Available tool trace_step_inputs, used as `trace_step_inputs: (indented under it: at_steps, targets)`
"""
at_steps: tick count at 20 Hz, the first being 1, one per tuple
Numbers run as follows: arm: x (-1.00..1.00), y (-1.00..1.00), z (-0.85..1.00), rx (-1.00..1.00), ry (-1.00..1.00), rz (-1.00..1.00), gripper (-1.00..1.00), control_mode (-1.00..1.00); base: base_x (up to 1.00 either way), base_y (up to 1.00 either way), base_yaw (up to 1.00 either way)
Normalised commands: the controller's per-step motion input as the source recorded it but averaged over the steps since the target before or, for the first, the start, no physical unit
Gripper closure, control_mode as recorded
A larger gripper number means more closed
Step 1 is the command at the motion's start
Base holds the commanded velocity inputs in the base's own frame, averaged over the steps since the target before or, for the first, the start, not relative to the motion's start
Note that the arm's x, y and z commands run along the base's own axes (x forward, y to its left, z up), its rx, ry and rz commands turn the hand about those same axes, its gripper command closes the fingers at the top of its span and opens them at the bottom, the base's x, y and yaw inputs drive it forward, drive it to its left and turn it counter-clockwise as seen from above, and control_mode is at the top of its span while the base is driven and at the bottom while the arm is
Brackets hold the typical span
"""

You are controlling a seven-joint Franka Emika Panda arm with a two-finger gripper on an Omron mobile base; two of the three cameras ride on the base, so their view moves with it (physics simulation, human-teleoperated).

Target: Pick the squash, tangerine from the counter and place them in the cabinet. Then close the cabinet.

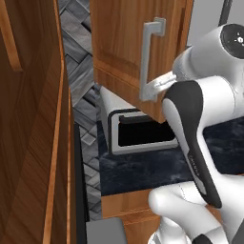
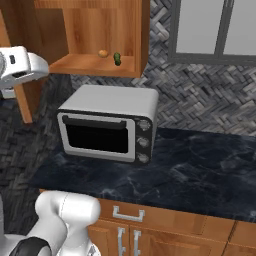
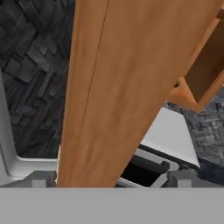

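The cabinet stands open above the toaster oven. On its shelf sit the small orange tangerine and, just to its right, the dark green squash. A sliver of green from the squash peeks past the door in the hand view. The cabinet door swings out towards me, its silver bar handle facing the arm. My gripper is open and close against the door, whose edge runs up between the two fingertips. The counter holds neither fruit nor vegetable.
A silver toaster oven stands on the counter under the cabinet. A large plain wooden panel fills the left. Grey glass-fronted cabinets hang at the right, and drawers with handles sit below the counter.
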Motion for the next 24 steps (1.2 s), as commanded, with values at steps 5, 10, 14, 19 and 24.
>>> trace_step_inputs:
  at_steps: [5,10,14,19,24]
  targets:
    - [0.43,-0.32,-0.59,-0.13,-0.35,-0.04,-1.00,-1.00,0.00,0.00,0.00]
    - [0.66,-0.60,-0.03,-0.02,-0.03,-0.08,-1.00,-1.00,0.00,0.00,0.00]
    - [0.89,-0.70,0.00,0.00,0.00,-0.05,-1.00,-1.00,0.00,0.00,0.00]
    - [1.00,-0.61,0.00,0.00,0.02,-0.02,-1.00,-1.00,0.00,0.00,0.00]
    - [1.00,-0.41,-0.10,0.00,0.00,0.00,-1.00,-1.00,0.00,0.00,0.00]
